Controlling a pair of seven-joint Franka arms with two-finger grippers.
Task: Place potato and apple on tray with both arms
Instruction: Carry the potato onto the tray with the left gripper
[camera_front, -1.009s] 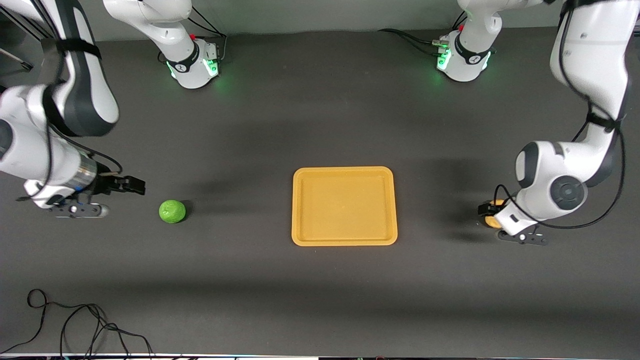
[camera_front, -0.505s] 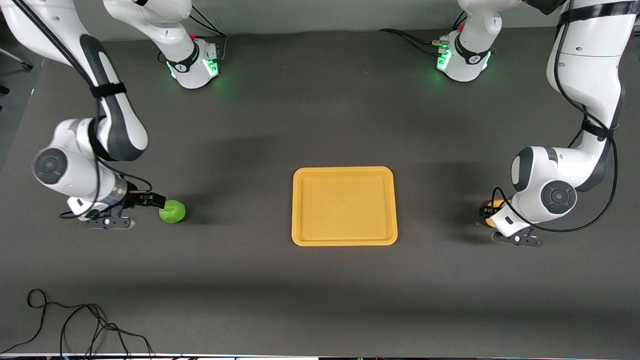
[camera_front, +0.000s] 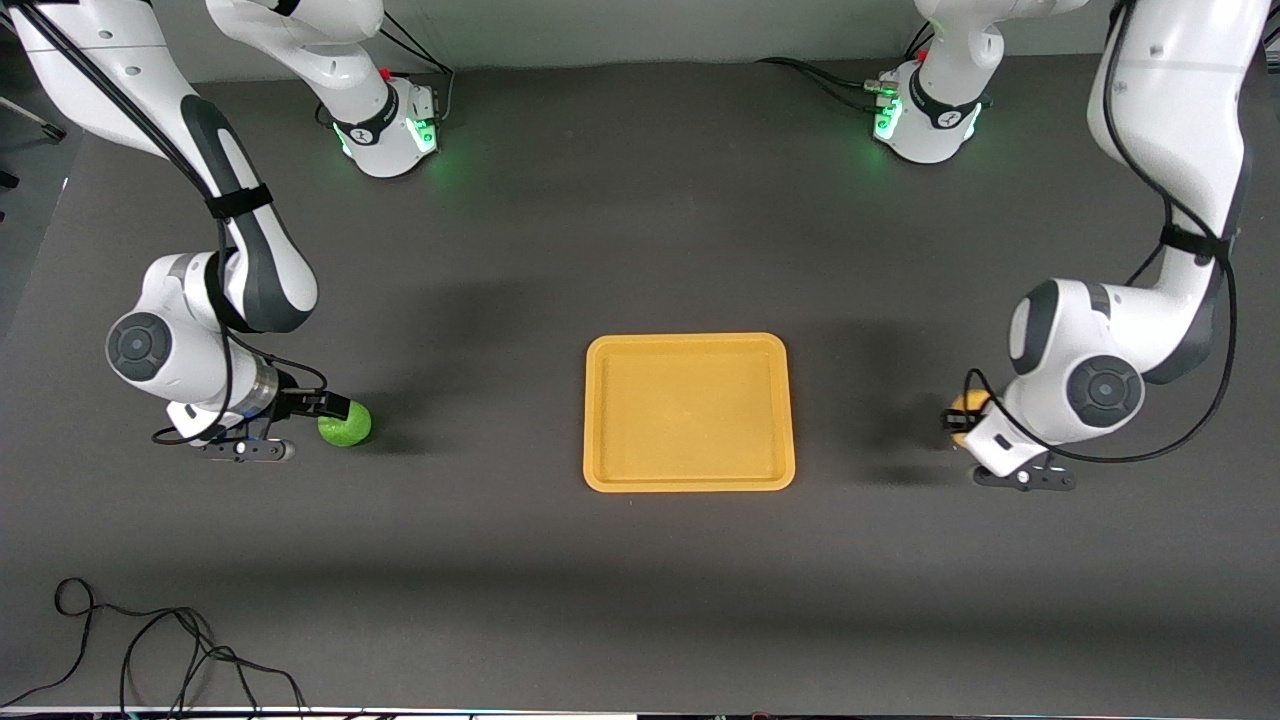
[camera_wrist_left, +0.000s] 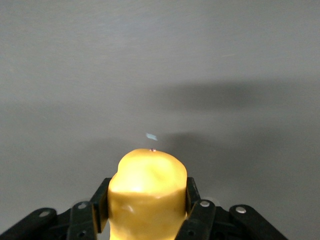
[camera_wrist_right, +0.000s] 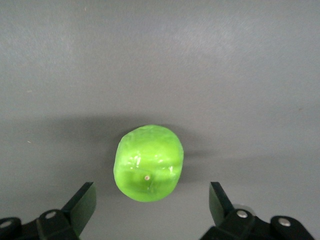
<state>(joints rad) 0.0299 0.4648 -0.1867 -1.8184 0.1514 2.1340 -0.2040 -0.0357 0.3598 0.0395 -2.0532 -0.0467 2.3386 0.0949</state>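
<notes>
Dark grey desk (camera_front: 640, 240) carries a bare yellow-orange tray (camera_front: 689, 412) at its centre. Toward the left arm's end, the left gripper (camera_wrist_left: 145, 210) clamps its fingers against the potato (camera_wrist_left: 147, 192). Toward the right arm's end, the right gripper (camera_wrist_right: 150, 202) stands spread wide at the apple (camera_wrist_right: 149, 170), which rests untouched on the desk below its fingers.

I work in a robotics lab: my two white arms (camera_front: 230, 300) are bolted by green-lit bases (camera_front: 385, 125) to a bare dark grey table (camera_front: 640, 600), with loose black cables (camera_front: 150, 650) trailing along its edge.
</notes>
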